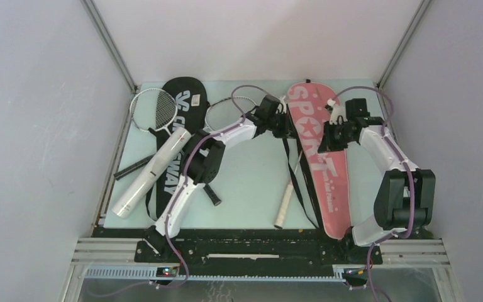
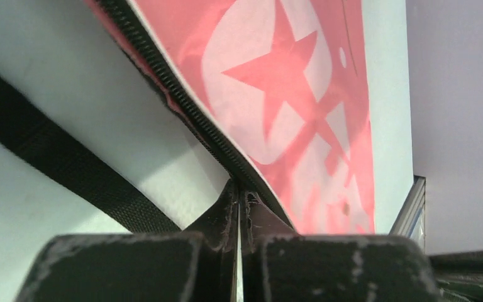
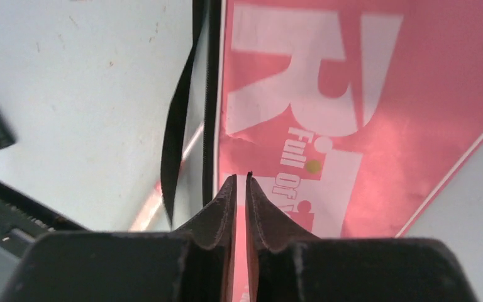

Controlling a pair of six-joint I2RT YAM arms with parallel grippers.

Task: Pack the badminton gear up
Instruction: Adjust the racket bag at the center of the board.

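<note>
Bright diffuse light, soft shadows, wrist views blurred up close, pink racket cover (image 2: 302,94) out of focus

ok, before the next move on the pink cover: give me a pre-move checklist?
1. Left pincer gripping the pink cover: ok. It is shut at the zipper edge, which looks pinched and lifted.
2. Right pincer clear of the cover: cannot tell. Its jaws are barely parted over the lettering, and contact is unclear.
3. Racket fully inside the pink cover: not ok. Its white handle lies out on the table.
4. Black strap out of the way: not ok. It crosses that handle.
5. Other gear packed: not ok. The white tube and white-framed racket lie loose at the black cover.
</note>
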